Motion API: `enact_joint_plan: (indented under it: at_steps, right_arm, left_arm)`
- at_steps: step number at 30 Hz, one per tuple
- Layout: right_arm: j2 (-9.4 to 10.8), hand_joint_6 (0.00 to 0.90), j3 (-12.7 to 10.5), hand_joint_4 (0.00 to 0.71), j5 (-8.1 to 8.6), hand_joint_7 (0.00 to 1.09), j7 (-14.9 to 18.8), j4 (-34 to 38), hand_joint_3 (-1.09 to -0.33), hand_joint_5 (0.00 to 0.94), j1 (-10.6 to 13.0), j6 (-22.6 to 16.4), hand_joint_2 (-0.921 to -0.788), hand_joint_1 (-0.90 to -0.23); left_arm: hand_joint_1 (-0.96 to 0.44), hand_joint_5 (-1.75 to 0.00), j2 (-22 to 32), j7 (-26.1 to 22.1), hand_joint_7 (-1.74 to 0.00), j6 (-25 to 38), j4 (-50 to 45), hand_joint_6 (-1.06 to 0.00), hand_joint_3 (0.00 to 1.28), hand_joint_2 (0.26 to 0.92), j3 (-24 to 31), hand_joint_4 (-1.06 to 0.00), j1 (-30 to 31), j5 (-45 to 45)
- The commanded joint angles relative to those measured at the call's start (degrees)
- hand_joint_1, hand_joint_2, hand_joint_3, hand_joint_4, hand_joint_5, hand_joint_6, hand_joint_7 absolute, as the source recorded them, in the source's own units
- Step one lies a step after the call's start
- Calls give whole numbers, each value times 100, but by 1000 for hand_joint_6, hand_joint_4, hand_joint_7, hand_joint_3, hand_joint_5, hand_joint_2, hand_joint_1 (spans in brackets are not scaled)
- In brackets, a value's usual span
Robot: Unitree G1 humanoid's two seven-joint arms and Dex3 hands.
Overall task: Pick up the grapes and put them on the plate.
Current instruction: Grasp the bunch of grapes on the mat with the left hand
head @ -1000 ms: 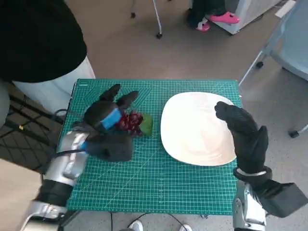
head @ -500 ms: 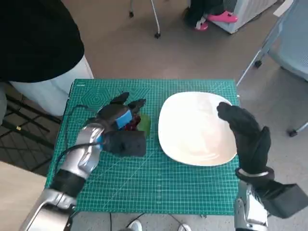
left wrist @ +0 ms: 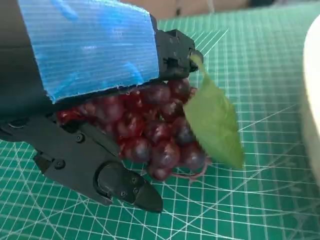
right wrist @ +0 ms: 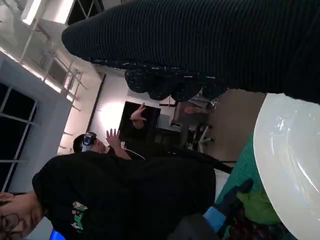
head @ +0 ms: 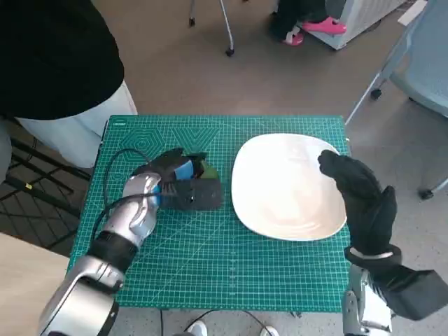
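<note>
Grapes (left wrist: 150, 130) sit on the green cutting mat (head: 210, 259), left of the white plate (head: 287, 189) and not on it. The bunch is dark red, with one green leaf (left wrist: 215, 122) on the side facing the plate. The left hand (head: 178, 183) lies over the bunch; in the left wrist view its blue-taped back covers the top of the grapes and a black finger (left wrist: 95, 170) runs along the underside, so the hand is closed around the bunch. The grapes are close to the mat; whether they touch it cannot be told.

The plate occupies the right half of the mat, with its right rim near the mat edge. The right hand (head: 357, 192) in its black glove hovers over the right rim of the plate, fingers loosely extended and holding nothing. A person in dark clothing (head: 56, 56) stands at the far left corner of the table.
</note>
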Motion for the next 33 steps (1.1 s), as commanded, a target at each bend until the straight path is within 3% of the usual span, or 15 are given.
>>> enact_joint_plan:
  at_steps: [1,25,33]
  right_arm:
    - [-21,186,-11,542,13,519,15,-12,-882,0,163,107,-921,-604]
    - [-29,185,-18,542,-11,521,15,-1,-883,0,155,150,-921,-605]
    - [-23,184,-13,542,-18,522,7,-18,-883,0,170,160,-921,-604]
  left_arm:
    - [-304,1,-87,40,0,69,494,-155,1,719,-84,1,-156,-135]
    - [-278,-1,-270,500,-11,-305,1626,-191,4,727,-303,-3,-476,-472]
    - [-122,-18,-317,738,-24,-432,1844,-279,8,742,-308,-116,-561,-531]
